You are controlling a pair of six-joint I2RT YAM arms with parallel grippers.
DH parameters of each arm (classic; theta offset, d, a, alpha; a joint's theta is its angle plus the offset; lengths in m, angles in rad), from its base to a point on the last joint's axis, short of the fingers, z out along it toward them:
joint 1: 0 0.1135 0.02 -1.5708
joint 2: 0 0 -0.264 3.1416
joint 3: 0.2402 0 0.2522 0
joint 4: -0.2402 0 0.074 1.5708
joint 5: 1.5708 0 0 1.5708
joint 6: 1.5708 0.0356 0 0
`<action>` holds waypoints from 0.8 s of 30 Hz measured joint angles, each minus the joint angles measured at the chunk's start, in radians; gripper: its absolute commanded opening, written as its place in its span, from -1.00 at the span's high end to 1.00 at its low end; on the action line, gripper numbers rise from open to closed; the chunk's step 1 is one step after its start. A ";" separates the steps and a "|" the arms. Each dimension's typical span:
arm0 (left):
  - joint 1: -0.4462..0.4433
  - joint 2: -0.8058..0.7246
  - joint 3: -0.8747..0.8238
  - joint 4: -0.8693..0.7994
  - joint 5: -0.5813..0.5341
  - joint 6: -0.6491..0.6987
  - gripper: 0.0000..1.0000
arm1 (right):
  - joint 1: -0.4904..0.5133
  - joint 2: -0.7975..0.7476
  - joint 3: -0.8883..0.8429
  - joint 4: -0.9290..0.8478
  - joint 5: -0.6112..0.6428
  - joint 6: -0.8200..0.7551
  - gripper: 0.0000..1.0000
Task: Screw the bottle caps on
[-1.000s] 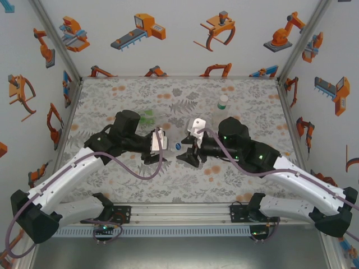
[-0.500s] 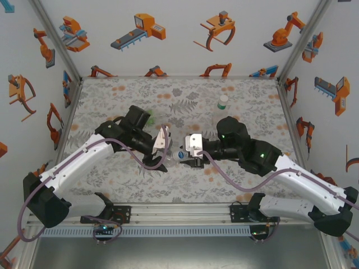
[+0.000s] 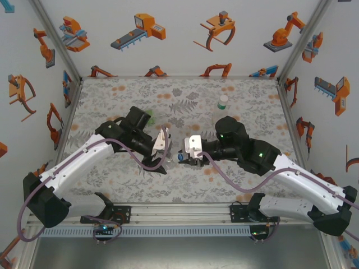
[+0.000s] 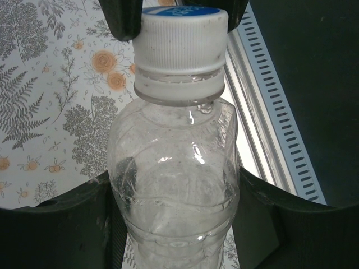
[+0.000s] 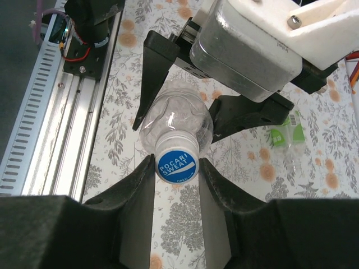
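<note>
Left gripper (image 4: 174, 224) clamps the bottle (image 4: 174, 162), neck pointing at the right gripper (image 5: 176, 175). That gripper pinches the blue cap (image 5: 176, 162), axes judged aligned.

place: robot lab cell | evidence: aluminium frame (image 3: 58, 40), robot-cartoon walls (image 3: 185, 56), floral-cloth table (image 3: 129, 95)

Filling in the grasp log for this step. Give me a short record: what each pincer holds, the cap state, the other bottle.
left pincer: shut on bottle, gripping its clear body
right pincer: shut on cap, one jaw on each side
cap: blue top, white ribbed side, sitting on the bottle's neck; how far it is threaded cannot be told
second bottle: upright at the far right of the table, apart from both arms, looks capped
</note>
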 measured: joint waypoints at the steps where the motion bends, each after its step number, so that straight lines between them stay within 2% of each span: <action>1: 0.000 -0.001 0.000 0.000 0.000 0.000 1.00 | 0.000 0.000 -0.001 0.005 0.003 0.008 0.62; 6: 0.000 -0.031 -0.004 0.018 -0.043 -0.009 1.00 | 0.000 -0.004 -0.020 0.056 0.032 0.093 0.75; 10: 0.002 -0.090 -0.045 0.090 -0.115 -0.037 1.00 | 0.000 -0.013 -0.063 0.143 0.086 0.229 0.75; 12: 0.002 -0.128 -0.080 0.142 -0.168 -0.058 1.00 | 0.001 -0.017 -0.098 0.203 0.126 0.321 0.80; 15: 0.002 -0.176 -0.129 0.215 -0.258 -0.087 1.00 | 0.002 -0.017 -0.151 0.294 0.208 0.486 1.00; 24: 0.003 -0.212 -0.159 0.352 -0.484 -0.143 1.00 | 0.002 0.039 -0.169 0.409 0.499 1.046 1.00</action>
